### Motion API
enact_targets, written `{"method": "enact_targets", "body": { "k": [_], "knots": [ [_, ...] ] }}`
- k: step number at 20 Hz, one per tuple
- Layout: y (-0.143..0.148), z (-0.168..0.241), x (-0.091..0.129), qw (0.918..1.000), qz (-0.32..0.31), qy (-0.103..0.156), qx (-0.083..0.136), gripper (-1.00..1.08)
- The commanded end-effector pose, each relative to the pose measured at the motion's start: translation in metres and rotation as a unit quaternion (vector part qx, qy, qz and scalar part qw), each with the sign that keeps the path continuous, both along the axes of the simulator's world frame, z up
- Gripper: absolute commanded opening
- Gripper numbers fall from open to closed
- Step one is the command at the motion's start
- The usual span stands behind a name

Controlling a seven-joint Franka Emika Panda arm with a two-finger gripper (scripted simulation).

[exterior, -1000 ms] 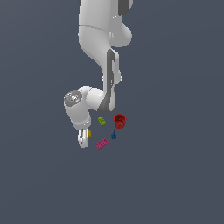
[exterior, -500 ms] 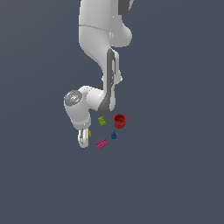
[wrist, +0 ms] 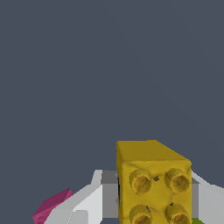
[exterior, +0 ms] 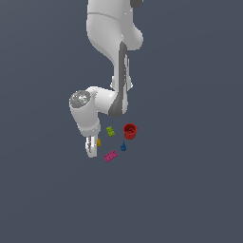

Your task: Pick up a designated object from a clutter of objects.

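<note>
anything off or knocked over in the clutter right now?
Nothing stands out. The red cup sits upright, mouth up. The lime-green brick, blue piece and pink brick lie apart on the floor, undamaged. The yellow block sits between the gripper's jaws; whether they press it is unclear.

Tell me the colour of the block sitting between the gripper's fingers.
Yellow: the block is yellow with round studs, clearest in the wrist view.

Panda arm (exterior: 111, 42): glossy white rounded links, dk grey joint bands, grey end cap; gripper (exterior: 90, 148) white w/ grey pads.
</note>
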State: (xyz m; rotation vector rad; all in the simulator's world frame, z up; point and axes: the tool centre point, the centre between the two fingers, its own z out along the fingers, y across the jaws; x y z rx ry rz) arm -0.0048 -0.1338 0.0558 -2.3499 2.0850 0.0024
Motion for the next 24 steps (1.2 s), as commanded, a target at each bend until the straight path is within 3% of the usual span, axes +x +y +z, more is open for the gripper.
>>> {"method": "enact_targets", "body": {
  "k": [1, 24],
  "knots": [
    [0.006, 0.017, 0.001, 1.0, 0.0, -0.001, 0.0, -1.0],
    [0.087, 0.255, 0.006, 1.0, -0.001, 0.0, -0.002, -1.0]
  ]
}}
